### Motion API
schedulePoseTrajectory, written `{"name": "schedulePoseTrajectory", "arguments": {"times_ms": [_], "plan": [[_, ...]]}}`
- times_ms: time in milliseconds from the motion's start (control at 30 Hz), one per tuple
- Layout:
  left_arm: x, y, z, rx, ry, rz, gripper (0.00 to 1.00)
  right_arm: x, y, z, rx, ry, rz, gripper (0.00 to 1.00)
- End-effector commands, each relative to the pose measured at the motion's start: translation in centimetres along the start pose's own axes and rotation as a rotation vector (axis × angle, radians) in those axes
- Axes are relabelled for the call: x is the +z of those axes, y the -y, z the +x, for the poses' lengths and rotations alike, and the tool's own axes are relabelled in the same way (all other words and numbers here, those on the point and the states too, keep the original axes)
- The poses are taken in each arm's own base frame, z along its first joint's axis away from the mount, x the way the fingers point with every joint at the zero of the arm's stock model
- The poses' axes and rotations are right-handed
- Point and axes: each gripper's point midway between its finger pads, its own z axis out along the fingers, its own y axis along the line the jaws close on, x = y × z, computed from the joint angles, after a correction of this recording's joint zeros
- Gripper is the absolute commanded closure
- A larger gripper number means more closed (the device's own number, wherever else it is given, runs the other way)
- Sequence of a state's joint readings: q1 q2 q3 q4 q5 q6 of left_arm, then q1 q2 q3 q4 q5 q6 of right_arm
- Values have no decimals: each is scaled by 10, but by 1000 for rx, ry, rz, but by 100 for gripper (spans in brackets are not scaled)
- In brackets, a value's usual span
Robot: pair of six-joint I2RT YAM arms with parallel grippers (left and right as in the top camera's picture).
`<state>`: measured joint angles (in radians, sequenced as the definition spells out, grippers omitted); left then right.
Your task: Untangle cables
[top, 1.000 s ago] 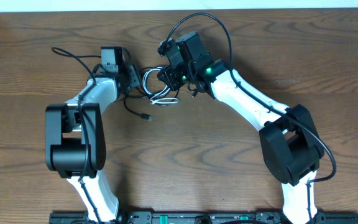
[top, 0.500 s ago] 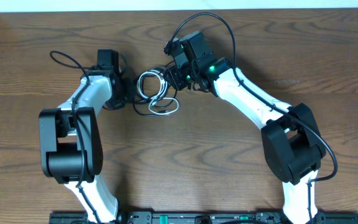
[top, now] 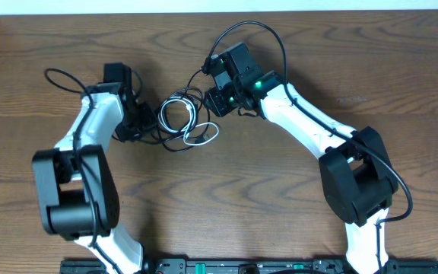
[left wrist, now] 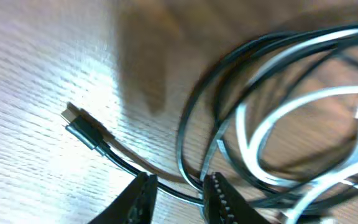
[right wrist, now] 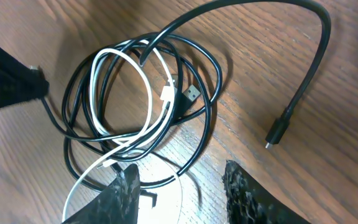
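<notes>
The cables lie tangled between my two grippers. The black cable [top: 175, 116] is coiled in loose loops, and the white cable [top: 204, 135] threads through them. My left gripper [top: 144, 122] is at the coil's left edge. In the left wrist view, the left gripper [left wrist: 180, 190] has its jaws slightly apart and a strand of the black cable [left wrist: 191, 124] crosses the gap; its plug [left wrist: 82, 127] lies on the wood. The right gripper [right wrist: 180, 174] stands open over the coil's right edge, gripping nothing. The white cable [right wrist: 145, 93] overlaps the black cable [right wrist: 210, 118].
A thicker black wire [right wrist: 309, 56] arcs across the top right of the right wrist view and ends in a small connector. Both arms' own wires loop above the wooden table [top: 280, 175]. The table's far edge runs well beyond the grippers.
My left arm has swung left and toward the near side, and the coil has spread out and slid left with it. The right gripper has barely moved.
</notes>
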<state>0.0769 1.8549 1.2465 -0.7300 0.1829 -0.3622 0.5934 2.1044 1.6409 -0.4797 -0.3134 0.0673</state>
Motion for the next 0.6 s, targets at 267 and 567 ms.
{"name": "schedulePoseTrajectory", "arguments": {"times_ms": [267, 567], "plan": [[2, 15, 6, 92, -15, 16, 64, 3, -4, 3, -30, -11, 2, 60], [11, 19, 12, 199, -32, -8, 59, 3, -3, 5, -26, -19, 2, 58]]}}
